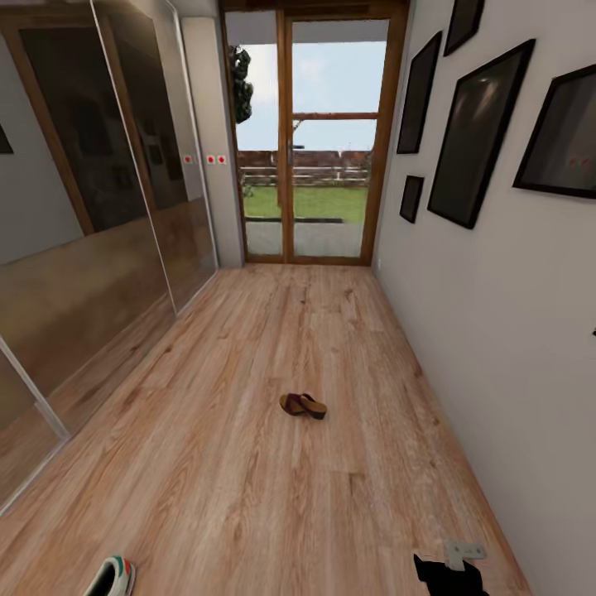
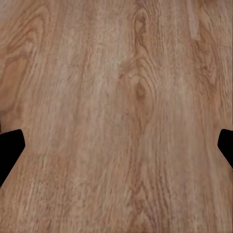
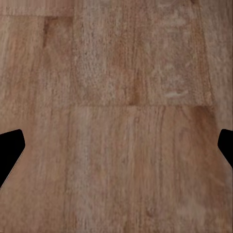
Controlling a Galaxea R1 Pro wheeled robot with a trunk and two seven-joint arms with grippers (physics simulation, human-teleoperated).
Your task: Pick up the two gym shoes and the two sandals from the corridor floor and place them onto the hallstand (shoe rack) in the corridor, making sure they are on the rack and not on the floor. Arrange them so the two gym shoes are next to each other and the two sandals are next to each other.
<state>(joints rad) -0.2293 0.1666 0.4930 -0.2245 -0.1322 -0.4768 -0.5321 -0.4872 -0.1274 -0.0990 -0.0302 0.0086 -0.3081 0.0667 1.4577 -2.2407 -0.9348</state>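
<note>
This is the entrance corridor of a home: a narrow passage with light brown wood-grain plank flooring [image 1: 248, 463] runs to a tall wood-framed glazed door [image 1: 314, 141] through which a lawn, a fence and sky show. Along one side stand large sliding wardrobe panels of dark glass and wood [image 1: 91, 207], and on the opposite white wall [image 1: 497, 348] hang several black-framed pictures [image 1: 480, 132]. Footwear lies loose on the planks, 1 dark brown sandal [image 1: 303, 406] in the middle and 1 white sneaker with a green stripe [image 1: 112, 577] at the near edge.
</note>
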